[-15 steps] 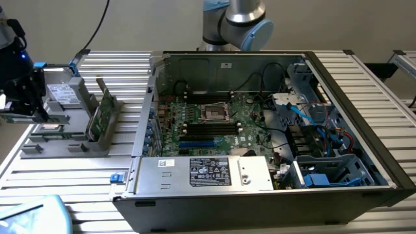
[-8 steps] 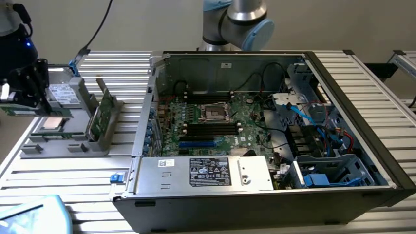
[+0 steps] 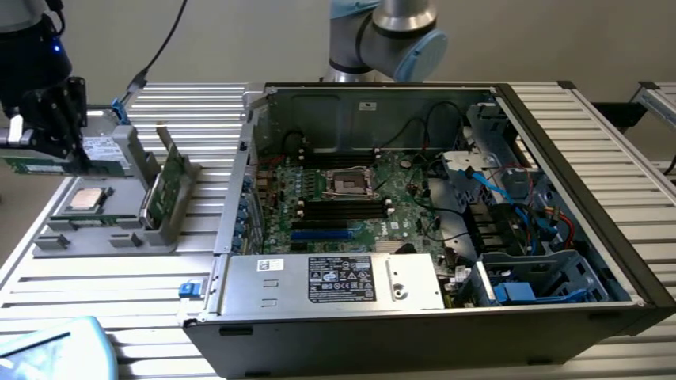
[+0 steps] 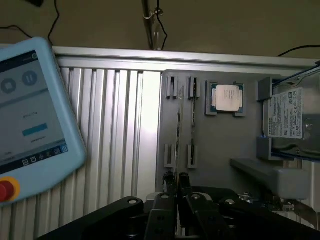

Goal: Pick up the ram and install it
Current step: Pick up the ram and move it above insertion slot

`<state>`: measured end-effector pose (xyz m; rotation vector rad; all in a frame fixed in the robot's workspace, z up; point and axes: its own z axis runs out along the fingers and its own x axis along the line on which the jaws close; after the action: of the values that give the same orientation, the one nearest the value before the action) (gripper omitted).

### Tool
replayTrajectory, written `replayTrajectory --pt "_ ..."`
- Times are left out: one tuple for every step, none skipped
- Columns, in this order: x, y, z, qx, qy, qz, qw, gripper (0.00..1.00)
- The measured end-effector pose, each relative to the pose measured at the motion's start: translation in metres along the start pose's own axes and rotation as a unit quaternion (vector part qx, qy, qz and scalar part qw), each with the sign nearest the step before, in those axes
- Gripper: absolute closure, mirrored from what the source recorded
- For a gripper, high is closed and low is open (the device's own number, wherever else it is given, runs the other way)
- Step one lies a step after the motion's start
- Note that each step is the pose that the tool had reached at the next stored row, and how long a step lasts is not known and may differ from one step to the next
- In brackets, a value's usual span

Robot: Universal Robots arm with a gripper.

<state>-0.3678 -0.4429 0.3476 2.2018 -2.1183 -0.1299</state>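
My black gripper [image 3: 47, 150] hangs over the grey parts tray [image 3: 63, 237] at the exterior view's left. It is shut on the ram [image 3: 27, 165], a thin green stick held level just above the tray. In the wrist view the ram [image 4: 179, 125] shows edge-on as a thin line running out from between the close-set fingertips of the gripper [image 4: 176, 181], over the tray's slotted holders [image 4: 191, 155]. The open computer case [image 3: 549, 103] lies to the exterior view's right, with the motherboard [image 3: 365, 198] and its dark memory slots [image 3: 338, 207] facing up.
On the tray sit a CPU [image 3: 87, 199], a hard drive [image 3: 106, 147] and a broader green card [image 3: 161, 186] standing upright. A teach pendant [image 3: 53, 348] lies at the table's near corner. The power supply [image 3: 338, 279] and cables [image 3: 507, 190] crowd the case.
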Motion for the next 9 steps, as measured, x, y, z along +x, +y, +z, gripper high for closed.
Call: replayTrajectory --pt "0.000 -0.0031 -0.0030 -0.0002 -0.0005 -0.001 1.0000 0.86" --pt "0.000 -0.0059 -0.0057 -0.0002 -0.0011 -0.002 1.0000 0.86" --pt "0.000 -0.0085 -0.0081 -0.0003 -0.0018 -0.003 1.0000 0.86" --pt "0.000 -0.0113 -0.0107 -0.0003 -0.0026 -0.004 1.0000 0.86" --pt "0.001 -0.0142 -0.0123 -0.0004 -0.0031 -0.005 1.0000 0.86" --pt "0.001 -0.0172 -0.0131 -0.0003 -0.0035 -0.007 1.0000 0.86" --pt "0.001 -0.0200 -0.0135 -0.0004 -0.0038 -0.008 1.0000 0.86" --pt "0.001 -0.0228 -0.0139 -0.0003 -0.0039 -0.010 0.9999 0.86" --pt "0.001 -0.0254 -0.0142 -0.0003 -0.0040 -0.012 0.9999 0.86"
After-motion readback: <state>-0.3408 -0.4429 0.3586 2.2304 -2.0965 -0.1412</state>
